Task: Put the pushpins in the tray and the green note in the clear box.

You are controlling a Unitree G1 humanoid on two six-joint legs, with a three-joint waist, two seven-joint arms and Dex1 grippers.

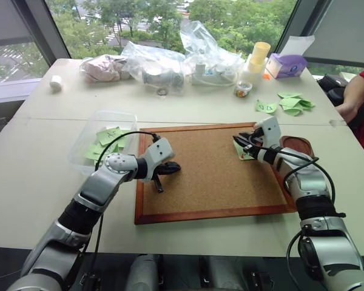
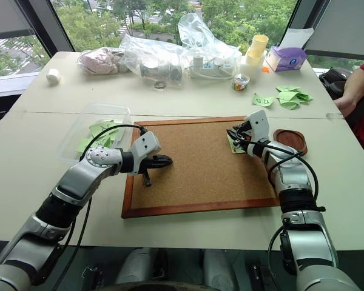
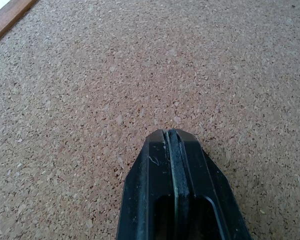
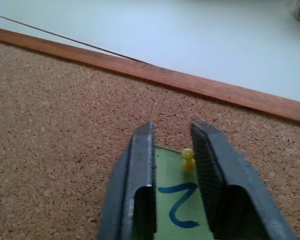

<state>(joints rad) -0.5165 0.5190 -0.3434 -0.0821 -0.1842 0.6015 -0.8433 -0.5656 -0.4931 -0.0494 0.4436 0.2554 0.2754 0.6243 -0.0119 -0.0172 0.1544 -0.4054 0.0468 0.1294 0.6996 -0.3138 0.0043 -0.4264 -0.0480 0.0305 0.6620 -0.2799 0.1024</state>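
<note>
Pushpin point(image 4: 188, 154), yellow, stuck through the note point(image 4: 177, 200) near the corkboard's point(image 1: 212, 176) far right corner, framed between the right gripper's point(image 4: 172, 134) fingers; jaws part-open astride the pin, not yet pinching it. Left gripper point(image 3: 172, 134) pressed shut on nothing, low over bare cork near the board's left edge. Tray point(image 2: 290, 140) just off the board's right edge, touching or nearly so; box point(image 1: 103, 140) off the far left corner, holding green slips. Pale table point(image 1: 42, 151) wide and bare to the left and front; clutter of bags point(image 1: 164, 63), cups point(image 1: 259, 54) and loose slips point(image 1: 291, 103) along the far side before the windows; person's arm point(image 1: 355, 100) at the far right edge.
</note>
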